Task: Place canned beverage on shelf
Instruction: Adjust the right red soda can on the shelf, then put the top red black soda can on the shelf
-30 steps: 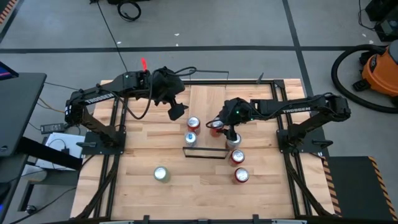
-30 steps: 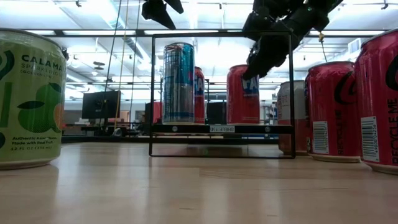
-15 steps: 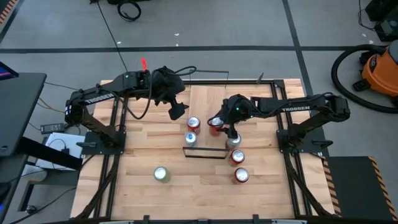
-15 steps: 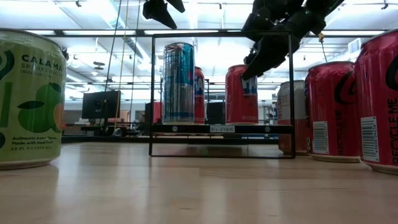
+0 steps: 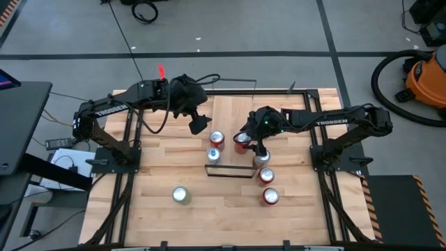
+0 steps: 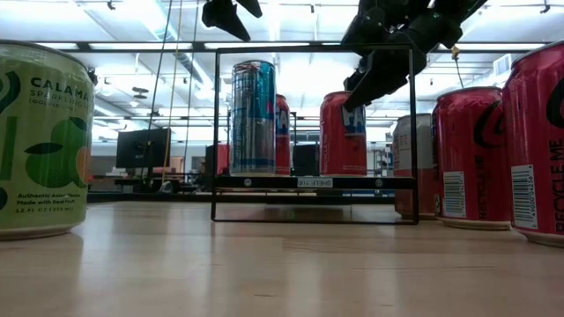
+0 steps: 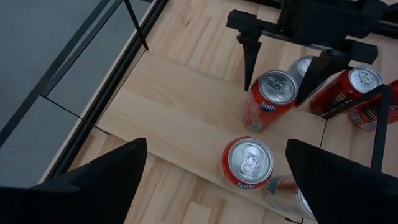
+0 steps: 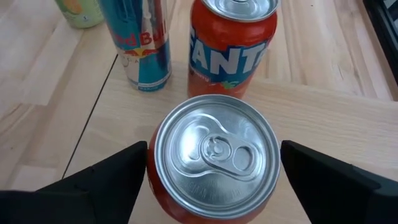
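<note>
The shelf [image 5: 233, 111] is a narrow light-wood board with black wire rails and shows edge-on in the low view [image 6: 264, 182]. Three cans stand upright on it: a blue one [image 5: 214, 155], a red Fanta can [image 5: 217, 137] and a second red Fanta can [image 8: 214, 152]. My right gripper [image 5: 244, 141] is open just over this second can. Its fingers stand on either side of the can's top [image 6: 344, 95]. My left gripper [image 5: 197, 124] is open and empty above the table, left of the shelf. My right gripper's fingers [image 8: 99, 180] point down at the level of the Fanta can's top rim [image 8: 158, 134], one on each side. I cannot tell whether they touch it. The can stands upright on its base on the shelf.
A green can [image 5: 181, 195] stands at the near left of the table. A silver-topped can [image 5: 263, 159] and two red cans [image 5: 266, 176] [image 5: 270, 197] stand right of the shelf's near end. The shelf's wire rail [image 6: 313, 48] spans its near end.
My right gripper has not moved along the red Fanta can, so its fingertips are still at the can's top. The can stays upright on the shelf.
</note>
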### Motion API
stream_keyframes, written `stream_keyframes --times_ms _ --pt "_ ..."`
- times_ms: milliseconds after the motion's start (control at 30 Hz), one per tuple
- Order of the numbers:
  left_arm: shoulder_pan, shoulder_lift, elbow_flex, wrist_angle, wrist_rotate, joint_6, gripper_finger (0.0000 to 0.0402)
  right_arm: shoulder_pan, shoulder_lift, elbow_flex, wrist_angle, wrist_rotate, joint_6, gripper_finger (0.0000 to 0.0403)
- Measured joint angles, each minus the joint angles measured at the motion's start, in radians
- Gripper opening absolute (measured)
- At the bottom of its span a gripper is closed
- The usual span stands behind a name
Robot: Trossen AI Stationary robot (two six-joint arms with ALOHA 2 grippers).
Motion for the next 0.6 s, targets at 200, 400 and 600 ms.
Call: stream_keyframes --times_ms 200,400,600 --pt "0.000 0.000 0.000 0.000 0.000 -0.004 0.0396 0.000 0.000 0.006 -0.015 0.000 0.012 0.0397" --pt "0.000 0.000 0.000 0.000 0.000 -0.005 0.0396 0.002 -0.002 0.044 -0.050 0.001 0.039 0.0399" --pt "0.000 0.000 0.000 0.000 0.000 -0.005 0.0396 0.002 -0.002 0.100 -0.095 0.003 0.055 0.0399"
